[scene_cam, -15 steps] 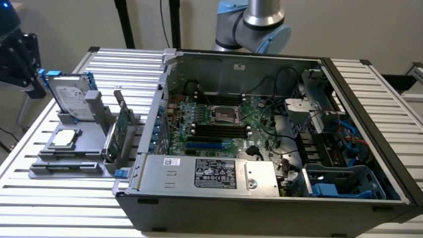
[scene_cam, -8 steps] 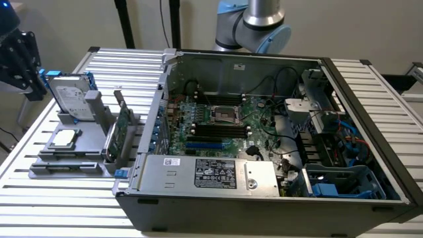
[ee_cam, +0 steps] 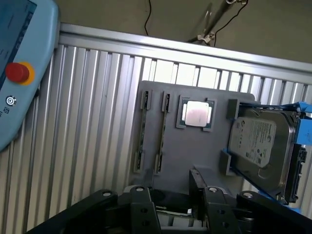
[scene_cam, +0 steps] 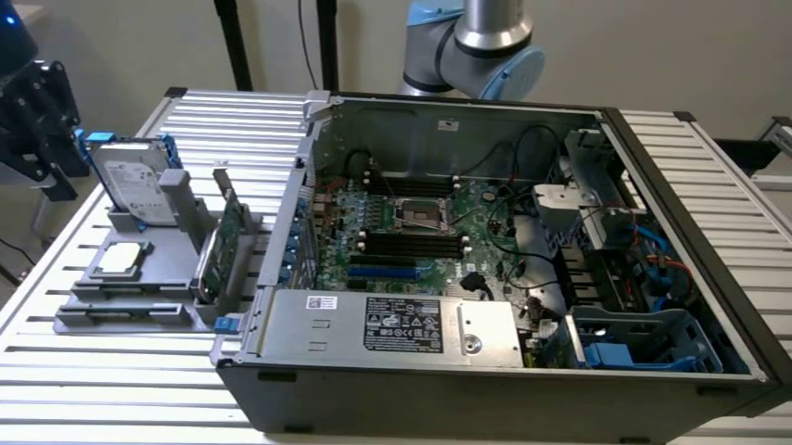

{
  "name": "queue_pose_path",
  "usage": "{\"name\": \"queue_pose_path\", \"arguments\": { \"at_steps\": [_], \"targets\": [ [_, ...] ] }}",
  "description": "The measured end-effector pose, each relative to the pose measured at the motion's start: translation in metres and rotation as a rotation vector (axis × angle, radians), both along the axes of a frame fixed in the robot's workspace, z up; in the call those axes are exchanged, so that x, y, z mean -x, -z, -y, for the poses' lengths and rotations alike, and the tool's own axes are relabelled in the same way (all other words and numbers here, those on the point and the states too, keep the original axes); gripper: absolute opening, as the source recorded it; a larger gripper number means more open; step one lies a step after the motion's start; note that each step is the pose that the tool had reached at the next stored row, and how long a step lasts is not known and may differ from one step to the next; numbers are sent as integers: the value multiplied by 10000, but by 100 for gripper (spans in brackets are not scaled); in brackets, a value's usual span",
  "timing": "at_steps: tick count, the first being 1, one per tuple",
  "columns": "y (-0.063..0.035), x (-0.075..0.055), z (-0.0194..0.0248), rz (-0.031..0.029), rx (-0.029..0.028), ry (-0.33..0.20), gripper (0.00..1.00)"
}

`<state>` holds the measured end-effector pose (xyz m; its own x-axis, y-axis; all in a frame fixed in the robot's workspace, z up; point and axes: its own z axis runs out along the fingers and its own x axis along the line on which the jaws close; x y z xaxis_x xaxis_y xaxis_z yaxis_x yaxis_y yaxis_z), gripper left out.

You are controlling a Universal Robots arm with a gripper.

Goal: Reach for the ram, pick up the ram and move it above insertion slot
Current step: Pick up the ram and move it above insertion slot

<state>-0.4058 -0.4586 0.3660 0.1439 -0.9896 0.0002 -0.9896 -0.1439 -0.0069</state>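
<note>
The ram sits ungrasped in its gray holder on the counter while your tool hangs near it, fingers apart and empty, so pickup and transfer remain.

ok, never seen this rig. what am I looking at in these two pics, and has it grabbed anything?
One robot arm with a gripper, beside an open PC case on a slatted table. One picture is from a camera off the arm; the other from a camera on its wrist, looking down past the gripper. A grey holder carries a hard drive, a chip, the ram and a taller card, both boards on edge in slots. The gripper hangs over the holder. The ram sits in its slot, not picked up.
</note>
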Motion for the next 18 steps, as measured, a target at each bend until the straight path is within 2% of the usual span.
{"name": "queue_pose_path", "arguments": {
  "at_steps": [7, 11, 14, 18],
  "targets": [
    [127, 61, 14, -1, 1, 259, 42],
    [200, 97, 37, 1, -1, 354, 42],
    [254, 105, 81, 0, 1, 374, 42],
    [327, 105, 163, 0, 0, 377, 42]
  ]
}}
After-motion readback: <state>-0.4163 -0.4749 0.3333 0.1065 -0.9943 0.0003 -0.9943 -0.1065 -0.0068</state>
